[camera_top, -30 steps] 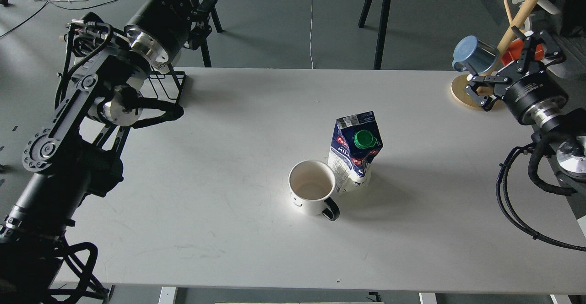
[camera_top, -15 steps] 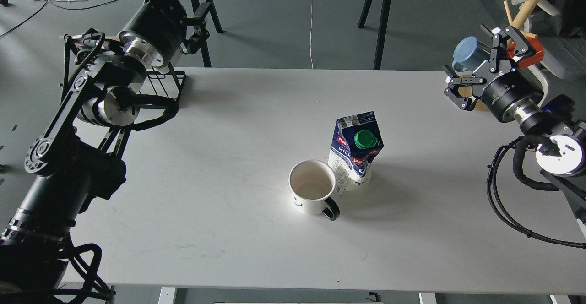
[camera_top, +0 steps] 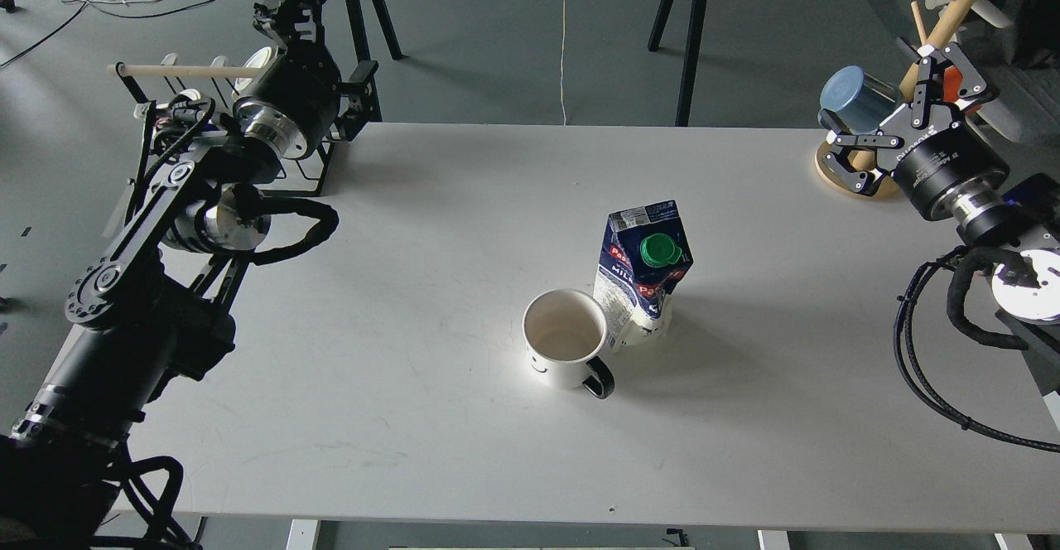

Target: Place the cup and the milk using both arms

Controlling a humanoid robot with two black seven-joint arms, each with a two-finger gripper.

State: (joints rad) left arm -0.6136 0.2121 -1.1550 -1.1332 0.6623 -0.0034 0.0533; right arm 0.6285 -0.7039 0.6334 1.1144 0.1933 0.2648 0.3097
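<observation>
cup (camera_top: 565,339): upright at table (camera_top: 414,285) centre, handle turned to near-right.
milk (camera_top: 641,272): long axis vertical, touching cup.
left gripper (camera_top: 291,5): far-left, well apart, spread unclear.
right gripper (camera_top: 898,123): far-right, fingers spread.

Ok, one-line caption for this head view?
Mug and milk carton stand together mid-table; both arms raised at the far corners, holding nothing.

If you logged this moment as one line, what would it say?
cup: on table, beside milk | left gripper: far-left, cannot tell | right gripper: open, empty, by mug tree
</observation>
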